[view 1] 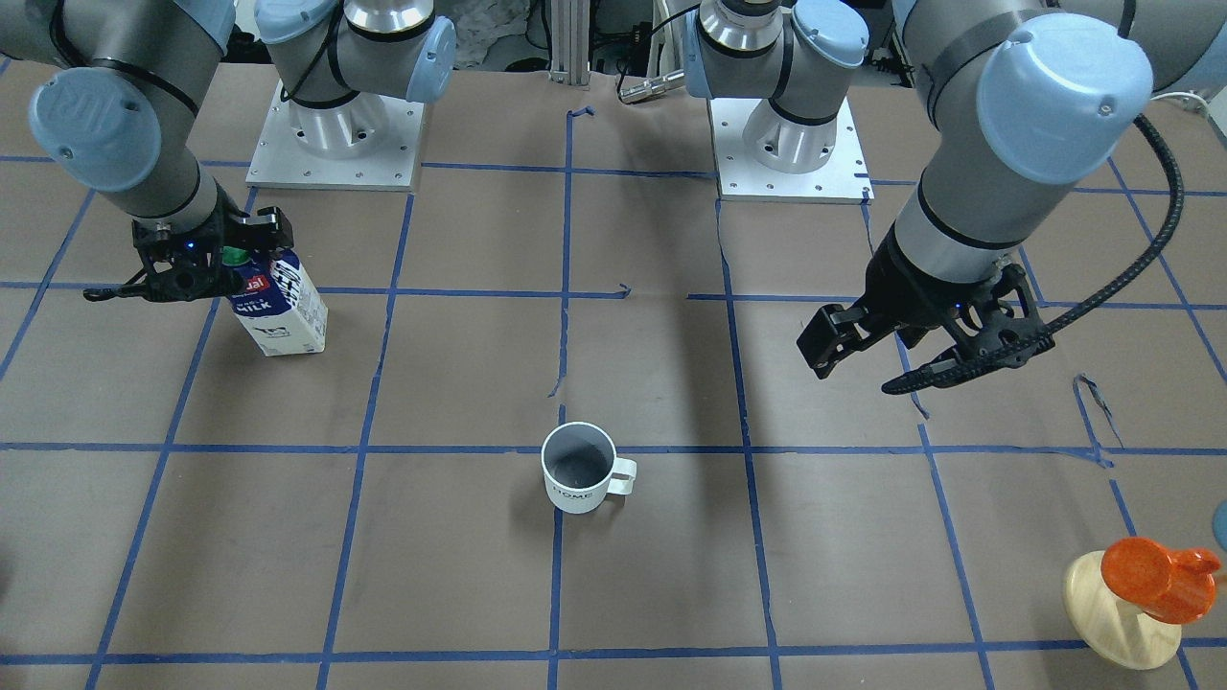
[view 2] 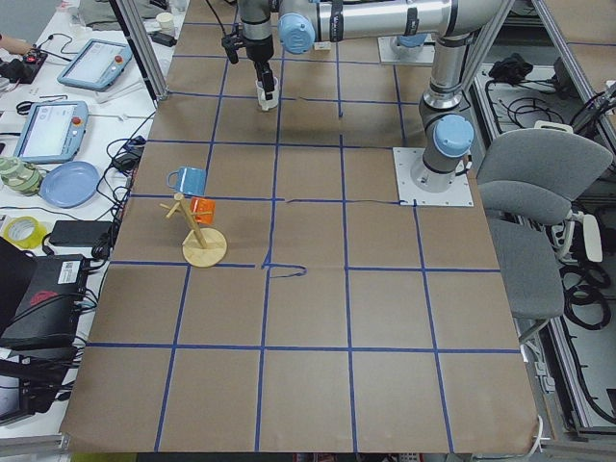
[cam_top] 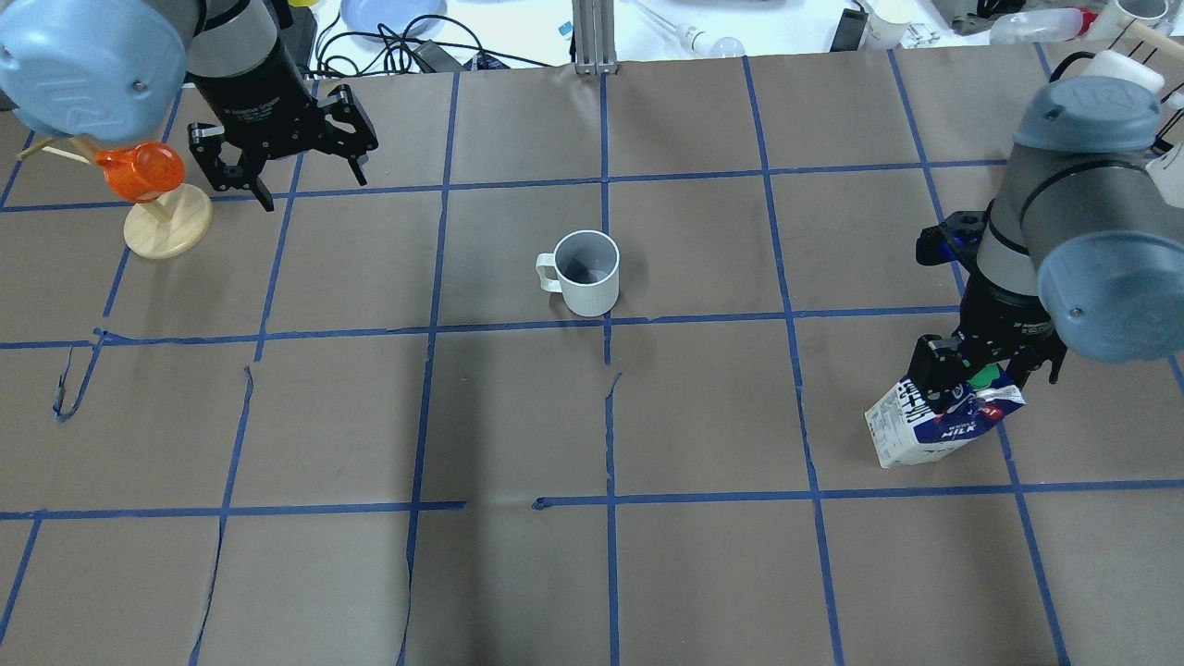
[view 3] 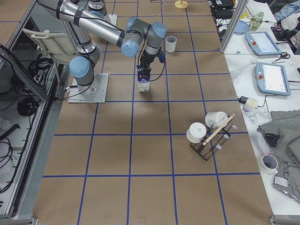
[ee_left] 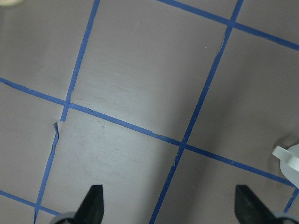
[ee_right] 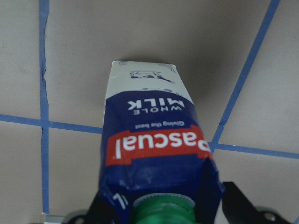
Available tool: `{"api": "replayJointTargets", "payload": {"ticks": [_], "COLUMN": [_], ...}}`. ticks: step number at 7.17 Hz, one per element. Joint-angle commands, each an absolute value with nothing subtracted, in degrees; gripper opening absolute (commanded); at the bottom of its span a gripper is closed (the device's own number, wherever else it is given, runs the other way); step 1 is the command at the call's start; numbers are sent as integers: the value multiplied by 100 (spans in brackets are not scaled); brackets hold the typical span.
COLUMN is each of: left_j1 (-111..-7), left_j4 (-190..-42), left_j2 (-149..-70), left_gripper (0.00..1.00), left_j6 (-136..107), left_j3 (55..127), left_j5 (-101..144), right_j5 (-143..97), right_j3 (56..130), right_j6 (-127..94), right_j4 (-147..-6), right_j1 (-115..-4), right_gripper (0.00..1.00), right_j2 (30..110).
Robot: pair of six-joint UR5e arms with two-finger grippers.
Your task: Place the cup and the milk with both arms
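Note:
The white cup (view 1: pixel 580 470) stands upright near the table's middle, handle to one side, and shows in the overhead view (cam_top: pixel 587 273). My left gripper (cam_top: pixel 296 185) is open and empty, hovering well away from the cup near the orange object; its wrist view (ee_left: pixel 170 205) shows bare paper between the fingers and a white sliver of the cup (ee_left: pixel 290 161) at the right edge. The milk (view 1: pixel 283 311) is a dark blue and white carton with a green cap. My right gripper (cam_top: pixel 980 379) is closing around its top (ee_right: pixel 149 126). The carton looks slightly tilted.
An orange mug on a round wooden stand (cam_top: pixel 148 199) sits close to my left gripper. Brown paper with a blue tape grid (cam_top: pixel 610 416) covers the table. A rack with white mugs (view 3: pixel 206 136) stands far off at the table's right end.

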State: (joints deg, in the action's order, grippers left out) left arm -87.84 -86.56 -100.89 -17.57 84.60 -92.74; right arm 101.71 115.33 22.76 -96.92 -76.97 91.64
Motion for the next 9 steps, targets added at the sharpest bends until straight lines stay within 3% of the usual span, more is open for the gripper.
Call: {"api": "replayJointTargets", "payload": {"ticks": [1, 2, 5, 7, 9], "left_j1": [-8746, -8702, -8710, -8710, -8693], "left_j4": [-8623, -8639, -8771, -8763, -8763], "left_j2": [-9976, -9932, -9817, -9783, -9703], "left_gripper": [100, 100, 100, 100, 100], "left_j6": [-1732, -1723, -1644, -743, -12], "left_j3": [8508, 8464, 8499, 8438, 8446], "left_j5": [-9325, -9325, -9282, -8871, -8894], "right_j5": [10204, 10178, 10169, 9610, 9143], "right_j3": [11514, 11461, 11277, 10770, 10006], "right_j6": [2233, 2224, 2206, 2119, 1786], "right_j4": [-9607, -9615, -9615, -9650, -9677], "right_j1": [-7699, -7699, -7699, -7752, -7883], "right_gripper": [53, 39, 14, 15, 15], "right_j2": [9176, 9176, 9176, 9063, 8423]}}
